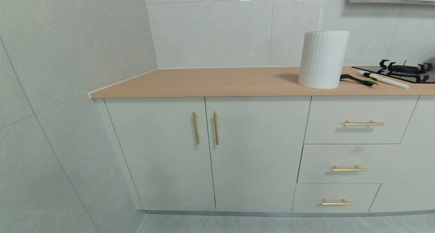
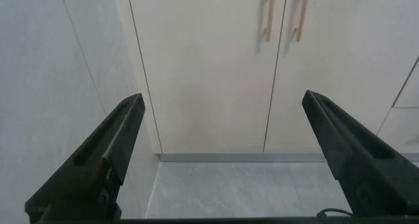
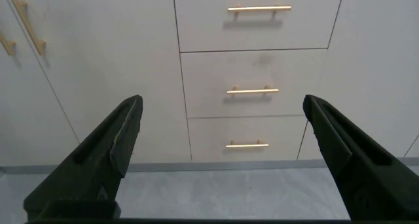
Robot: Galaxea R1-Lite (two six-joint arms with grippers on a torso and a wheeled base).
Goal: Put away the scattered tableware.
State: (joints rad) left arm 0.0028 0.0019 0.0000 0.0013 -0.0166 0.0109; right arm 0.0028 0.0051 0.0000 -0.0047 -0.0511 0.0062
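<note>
- Left gripper [image 2: 221, 99] and right gripper [image 3: 221, 99]: spread wide, empty.
- Tableware [image 1: 383, 80]: lying on countertop [image 1: 204, 81], three o'clock of white holder [image 1: 323, 59].
- Seemingly not started; all stowing left.

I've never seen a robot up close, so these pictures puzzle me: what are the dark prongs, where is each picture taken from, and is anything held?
This is a wheeled robot with two arms. The wide picture comes from a camera on its head, facing a kitchen cabinet. On the wooden countertop a white ribbed container stands, with a few long utensils lying beside it, near a stove. The other two pictures come from cameras on the wrists. The dark prongs are the fingers of the left gripper and the right gripper. Both are open and hold nothing.
</note>
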